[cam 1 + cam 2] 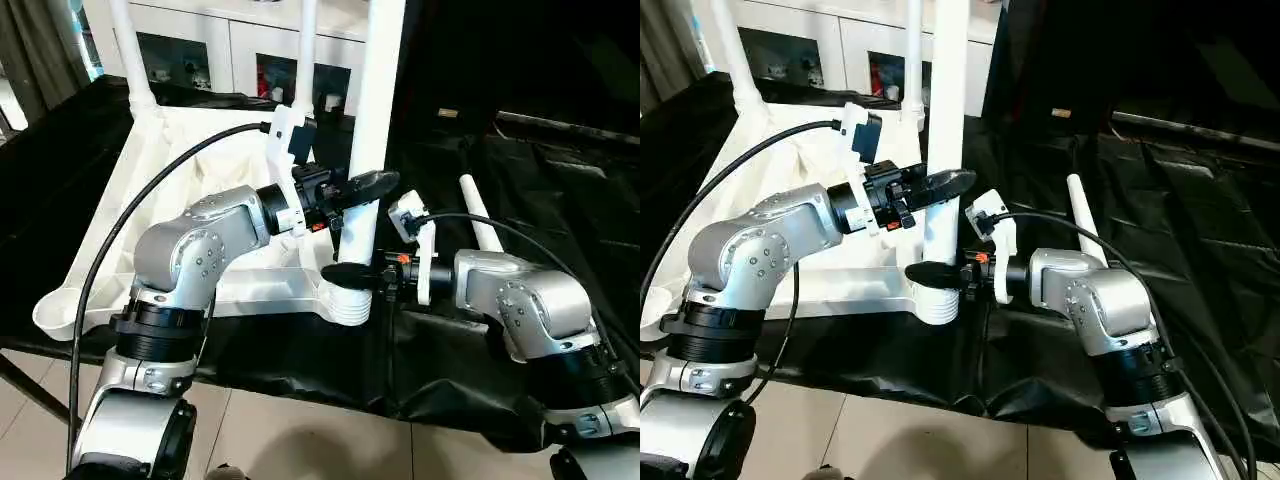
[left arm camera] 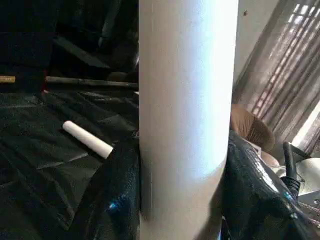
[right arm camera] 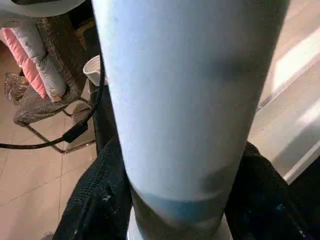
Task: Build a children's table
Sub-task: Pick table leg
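The small all-white plastic children's table (image 1: pixel 200 190) lies upside down on the large black-draped table (image 1: pixel 530 190), its ribbed underside facing up and its near edge close to the drape's near edge. Two slim white tube legs (image 1: pixel 130 50) rise from its far corner sockets. At the near right corner, a thicker-looking white tapered tube leg (image 1: pixel 378 110) stands upright in the round ribbed socket (image 1: pixel 350 298).

The left gripper (image 1: pixel 345 205) reaches in from the left and grasps this upright leg partway up; in the left wrist view the tube runs straight between its two black fingers (image 2: pixel 117 200), both pressed against its sides. The right gripper (image 1: pixel 352 275) comes from the right and sits lower, just above the socket, with the same leg between its black fingers (image 3: pixel 95 200). In the right wrist view both fingers lie against the tube, so it is clenched on the leg.

A fourth white tube leg (image 1: pixel 480 215) lies loose on the black cloth to the right, beyond the right forearm. A white cabinet with glass doors (image 1: pixel 230 45) stands at the far side.
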Controlling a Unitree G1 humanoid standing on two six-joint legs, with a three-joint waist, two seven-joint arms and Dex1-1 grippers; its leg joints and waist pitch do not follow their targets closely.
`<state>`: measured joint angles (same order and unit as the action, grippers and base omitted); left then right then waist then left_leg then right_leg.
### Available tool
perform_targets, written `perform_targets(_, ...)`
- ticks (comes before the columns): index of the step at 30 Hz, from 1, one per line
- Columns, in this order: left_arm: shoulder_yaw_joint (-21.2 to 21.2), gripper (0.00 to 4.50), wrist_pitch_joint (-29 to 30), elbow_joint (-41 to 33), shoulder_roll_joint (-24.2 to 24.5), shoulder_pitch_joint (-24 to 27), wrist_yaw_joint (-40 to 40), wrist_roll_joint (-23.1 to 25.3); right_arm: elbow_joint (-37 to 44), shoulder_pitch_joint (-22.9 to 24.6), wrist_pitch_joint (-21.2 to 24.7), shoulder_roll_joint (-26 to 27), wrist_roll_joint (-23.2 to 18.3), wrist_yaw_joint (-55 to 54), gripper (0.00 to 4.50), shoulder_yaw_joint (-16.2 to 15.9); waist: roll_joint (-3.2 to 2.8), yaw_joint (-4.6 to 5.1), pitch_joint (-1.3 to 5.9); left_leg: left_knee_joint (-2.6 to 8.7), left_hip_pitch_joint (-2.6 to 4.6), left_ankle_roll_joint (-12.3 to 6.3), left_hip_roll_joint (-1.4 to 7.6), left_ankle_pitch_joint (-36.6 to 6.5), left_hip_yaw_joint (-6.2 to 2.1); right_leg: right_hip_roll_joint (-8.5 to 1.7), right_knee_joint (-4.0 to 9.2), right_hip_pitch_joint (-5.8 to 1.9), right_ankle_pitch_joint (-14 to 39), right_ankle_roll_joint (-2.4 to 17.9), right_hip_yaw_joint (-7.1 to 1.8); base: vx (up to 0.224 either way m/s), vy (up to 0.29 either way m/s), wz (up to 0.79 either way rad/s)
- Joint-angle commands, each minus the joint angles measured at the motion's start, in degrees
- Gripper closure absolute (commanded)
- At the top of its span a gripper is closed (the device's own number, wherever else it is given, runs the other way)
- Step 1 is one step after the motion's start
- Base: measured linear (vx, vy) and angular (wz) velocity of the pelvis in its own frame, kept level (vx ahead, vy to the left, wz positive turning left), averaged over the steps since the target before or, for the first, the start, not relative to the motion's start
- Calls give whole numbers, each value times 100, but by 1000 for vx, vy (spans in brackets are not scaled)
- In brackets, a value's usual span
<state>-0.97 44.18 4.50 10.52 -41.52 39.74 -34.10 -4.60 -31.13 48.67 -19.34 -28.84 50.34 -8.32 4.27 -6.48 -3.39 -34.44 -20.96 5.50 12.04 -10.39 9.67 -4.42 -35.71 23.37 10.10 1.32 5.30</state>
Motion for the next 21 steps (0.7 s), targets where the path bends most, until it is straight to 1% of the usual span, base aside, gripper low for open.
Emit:
perform_targets(1, -31, 266, -17, -112, -20, -171, 56, -28, -8, 2, -3, -66, 17, -56, 257, 81, -10, -5, 432, 359, 18, 73, 99, -500, 12, -353, 388, -384, 971, 749, -306, 0, 0, 0)
perform_targets(2, -32, 266, -22, -112, -20, -171, 56, -25, -8, 2, -5, -66, 17, -57, 257, 81, -9, -8, 434, 358, 17, 73, 97, -496, 12, -355, 387, -389, 983, 743, -307, 0, 0, 0)
perform_targets(3, -15, 266, -16, -101, -28, -180, 32, -29, -16, 4, -30, -61, 31, -68, 257, 84, -22, -10, 435, 360, 19, 74, 99, -491, 9, -354, 385, -387, 977, 742, -306, 0, 0, 0)
perform_targets(4, 46, 231, 119, -73, -60, -196, -31, -110, -25, 5, -62, -52, 50, -88, 257, 89, -15, -6, 438, 357, 16, 74, 99, -473, 10, -353, 381, -390, 943, 744, -306, 0, 0, 0)
perform_targets(6, 89, 196, 205, -46, -55, -207, -127, -113, -55, 4, -121, -17, 83, -157, 257, 118, -16, -4, 435, 356, 19, 78, 100, -472, 11, -351, 376, -384, 910, 765, -305, 0, 0, 0)
perform_targets(7, 104, 196, 182, -32, -53, -208, -159, -92, -72, 2, -147, 4, 96, -194, 257, 138, -26, -3, 436, 357, 22, 80, 99, -485, 11, -354, 384, -382, 928, 771, -306, 0, 0, 0)
perform_targets(8, 155, 189, 62, -18, -90, -197, -164, -95, -85, 2, -173, 32, 104, -241, 257, 164, -23, -5, 435, 359, 21, 91, 98, -489, 9, -354, 384, -385, 940, 779, -306, 0, 0, 0)
perform_targets(9, 155, 189, 62, -18, -90, -197, -164, -95, -85, 2, -173, 32, 104, -241, 257, 164, -19, -4, 437, 356, 16, 88, 95, -483, 11, -355, 386, -388, 932, 782, -305, 0, 0, 0)
perform_targets(10, 358, 163, -346, 58, -251, -195, -309, -82, -115, 2, -236, 110, 108, -359, 257, 243, -29, -10, 439, 357, 13, 87, 95, -474, 7, -359, 385, -396, 921, 781, -304, 0, 0, 0)
perform_targets(11, 475, 154, -574, 107, -343, -202, -420, -63, -132, 0, -271, 153, 108, -424, 257, 288, -17, -5, 440, 350, 1, 79, 93, -482, 11, -360, 400, -397, 895, 778, -308, 0, 0, 0)
perform_targets(12, 585, 154, -815, 141, -434, -211, -561, -22, -151, -4, -303, 200, 106, -494, 257, 338, -19, -4, 440, 353, 3, 84, 93, -489, 7, -360, 397, -399, 892, 779, -303, 0, 0, 0)
perform_targets(13, 585, 155, -815, 141, -434, -211, -561, -22, -151, -4, -303, 200, 106, -494, 257, 338, -12, -4, 443, 353, 6, 81, 99, -492, 5, -360, 395, -403, 885, 780, -302, 0, 0, 0)
perform_targets(14, 1078, 155, -1365, 300, -815, -303, -1214, -89, -204, -23, -408, 370, 63, -730, 257, 539, 3, -1, 443, 351, 1, 70, 102, -490, 11, -358, 392, -401, 855, 787, -307, 0, 0, 0)
perform_targets(15, 1376, 155, -1494, 383, -984, -367, -1490, -274, -244, -42, -499, 486, 33, -890, 257, 675, -7, -10, 438, 348, -10, 70, 93, -512, 6, -362, 399, -402, 865, 787, -306, 0, 0, 0)
perform_targets(16, 1573, 155, -1534, 427, -1087, -411, -1652, -406, -265, -53, -558, 561, 13, -995, 257, 763, -4, -10, 454, 334, 9, 76, 96, -546, 11, -379, 402, -395, 843, 854, -300, 0, 0, 0)
perform_targets(17, 1682, 155, -1532, 454, -1093, -425, -1660, -499, -303, -73, -619, 639, -8, -1113, 258, 849, 20, -1, 451, 343, -3, 64, 90, -542, 8, -363, 400, -404, 874, 831, -295, 0, 0, 0)
perform_targets(18, 1756, 155, -1510, 468, -1078, -430, -1623, -576, -337, -90, -675, 703, -22, -1213, 259, 918, 9, -10, 454, 338, 8, 60, 85, -530, 12, -365, 388, -392, 883, 821, -298, 0, 0, 0)
perform_targets(19, 1615, 155, -1634, 468, -900, -359, -1379, -356, -426, -133, -902, 808, 59, -1473, 259, 1022, 12, -2, 445, 352, -2, 48, 81, -514, 7, -356, 397, -399, 959, 767, -291, 0, 0, 0)
perform_targets(20, 1600, 155, -1643, 467, -885, -353, -1359, -336, -433, -136, -919, 815, 66, -1492, 259, 1028, -2, -1, 446, 362, 14, 55, 89, -466, 4, -358, 396, -370, 1014, 664, -296, 0, 0, 0)
perform_targets(21, 1372, 155, -1587, 453, -658, -260, -1082, -106, -500, -167, -1141, 850, 197, -1662, 259, 1057, -10, 8, 453, 358, 19, 59, 87, -445, 6, -346, 387, -375, 971, 657, -297, 0, 0, 0)
